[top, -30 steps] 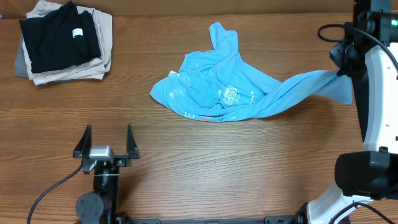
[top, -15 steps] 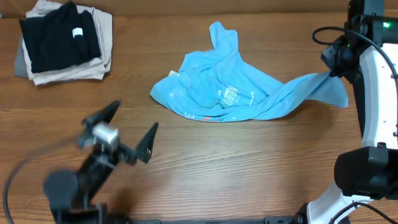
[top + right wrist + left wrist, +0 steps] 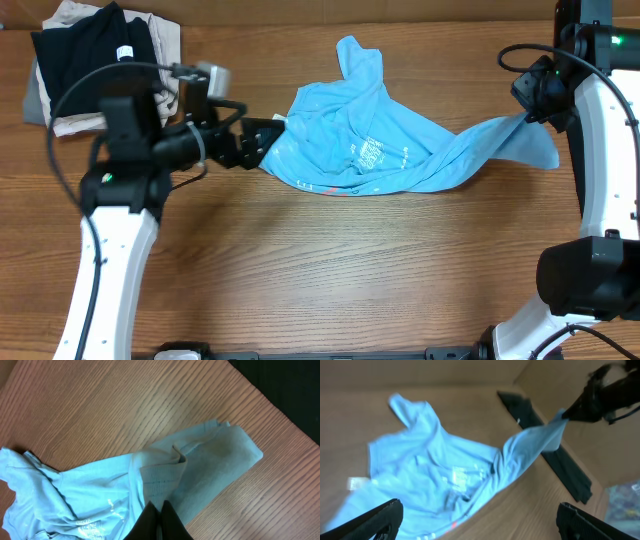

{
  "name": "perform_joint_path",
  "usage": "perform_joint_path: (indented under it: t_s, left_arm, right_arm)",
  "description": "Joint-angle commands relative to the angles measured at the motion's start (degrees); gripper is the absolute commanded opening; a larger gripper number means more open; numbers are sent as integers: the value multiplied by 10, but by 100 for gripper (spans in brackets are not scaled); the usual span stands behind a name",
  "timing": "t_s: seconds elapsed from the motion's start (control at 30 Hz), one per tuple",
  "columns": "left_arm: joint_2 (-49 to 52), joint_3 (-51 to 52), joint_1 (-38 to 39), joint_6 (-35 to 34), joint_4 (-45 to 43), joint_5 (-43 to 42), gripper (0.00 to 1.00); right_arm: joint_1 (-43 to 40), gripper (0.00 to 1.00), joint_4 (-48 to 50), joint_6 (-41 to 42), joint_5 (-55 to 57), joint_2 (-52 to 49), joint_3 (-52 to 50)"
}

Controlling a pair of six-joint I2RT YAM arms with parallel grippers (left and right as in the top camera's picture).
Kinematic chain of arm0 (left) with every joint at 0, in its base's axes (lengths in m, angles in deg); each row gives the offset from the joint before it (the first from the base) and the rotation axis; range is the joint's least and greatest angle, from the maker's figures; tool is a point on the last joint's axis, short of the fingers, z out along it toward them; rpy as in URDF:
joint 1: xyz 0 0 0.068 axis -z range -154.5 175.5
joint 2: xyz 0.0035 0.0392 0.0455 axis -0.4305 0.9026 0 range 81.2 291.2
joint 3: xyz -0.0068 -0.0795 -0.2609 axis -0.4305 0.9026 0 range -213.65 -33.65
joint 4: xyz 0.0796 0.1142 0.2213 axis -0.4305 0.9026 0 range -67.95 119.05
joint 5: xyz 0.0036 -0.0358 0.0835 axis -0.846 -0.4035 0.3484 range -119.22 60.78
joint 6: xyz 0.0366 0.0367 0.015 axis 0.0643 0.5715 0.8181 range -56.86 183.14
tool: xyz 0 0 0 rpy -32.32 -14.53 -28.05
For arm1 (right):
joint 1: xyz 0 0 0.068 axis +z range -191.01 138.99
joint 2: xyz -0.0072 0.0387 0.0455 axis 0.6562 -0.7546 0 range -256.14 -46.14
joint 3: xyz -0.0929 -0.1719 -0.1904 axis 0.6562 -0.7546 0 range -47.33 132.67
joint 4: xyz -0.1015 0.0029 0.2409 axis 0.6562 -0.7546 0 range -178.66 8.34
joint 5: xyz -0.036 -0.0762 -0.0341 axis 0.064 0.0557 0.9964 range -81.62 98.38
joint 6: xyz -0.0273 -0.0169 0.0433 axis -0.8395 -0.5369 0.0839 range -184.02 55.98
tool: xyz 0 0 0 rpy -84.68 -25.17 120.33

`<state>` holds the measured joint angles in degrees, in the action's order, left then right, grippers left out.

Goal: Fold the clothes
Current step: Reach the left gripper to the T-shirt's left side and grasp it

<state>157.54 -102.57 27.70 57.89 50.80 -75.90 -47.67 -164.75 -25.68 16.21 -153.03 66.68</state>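
The clothes are one light sky-blue T-shirt [image 3: 350, 145], crumpled at the table's centre with a small white print facing up. My right gripper [image 3: 530, 105] is shut on the shirt's right end and holds it stretched out and raised; the right wrist view shows the closed fingers [image 3: 157, 510] pinching blue fabric [image 3: 90, 495]. My left gripper [image 3: 265, 140] hovers at the shirt's left edge, wide open. In the left wrist view its two fingertips [image 3: 375, 520] frame the shirt [image 3: 435, 475] with nothing between them.
A stack of folded garments [image 3: 100, 65], black on top of beige, lies at the back left corner. The right arm's white links [image 3: 605, 190] run along the right edge of the table.
My left arm swung from the front edge up to the shirt's left side, jaws still open. The right gripper shifted slightly left with the shirt's end.
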Motion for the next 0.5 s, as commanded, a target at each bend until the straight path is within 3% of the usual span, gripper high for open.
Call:
perform_joint_path:
  t_s: [0.0,0.07,0.17,0.33,0.47]
  left_arm:
    - [50,-61,93,-19,30,167,100]
    - [89,-92,146,-38,52,267,100]
    - [157,-131,202,-38,57,329,100]
    - [269,-137,236,-71,-64,270,100]
    - [336,-137,245,-104,-126,275,100]
  right_arm:
    - [3,4,4,-7,0,8,1]
    - [3,4,3,-7,0,8,1]
    - [3,4,1,-7,0,8,1]
    - [3,4,-2,-29,0,8,1]
    - [3,4,-9,-29,0,8,1]
